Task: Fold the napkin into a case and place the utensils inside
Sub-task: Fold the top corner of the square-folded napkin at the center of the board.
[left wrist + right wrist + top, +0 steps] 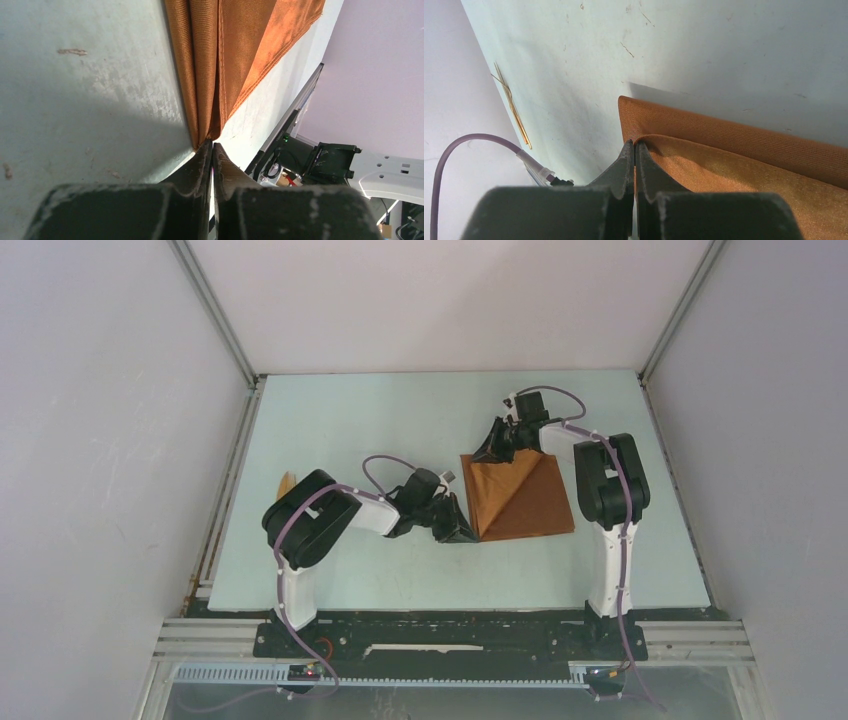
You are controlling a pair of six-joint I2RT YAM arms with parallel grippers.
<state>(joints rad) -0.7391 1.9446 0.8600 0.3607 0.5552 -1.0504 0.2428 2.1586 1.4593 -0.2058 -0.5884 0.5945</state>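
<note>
Fingertips of the left gripper [211, 145] fill the bottom of the left wrist view, pressed together on the near left corner of the napkin [240, 40], with the cloth gathered into two or three ridges at the pinch. Likewise, the right gripper [634, 145] is closed on the far left corner, nipping the upper layer where it rolls over a lower layer lying flat. No gap shows between either pair of jaws beyond the thickness of the cloth. From overhead, the napkin sits on the table [400, 420] right of centre, between the two grippers, one diagonal crease running across it. The utensils [514, 107] lie by the left edge of the table, well apart from the cloth and partly hidden behind the left arm in the top view. Judgement: the step in hand is a fold of the left edge across toward the right, early in forming the case. To do it well, both grippers should travel at equal height and pace, keeping the held edge taut and parallel to the opposite side, without dragging the layer underneath. Release should come only once the edge lies flat.
</note>
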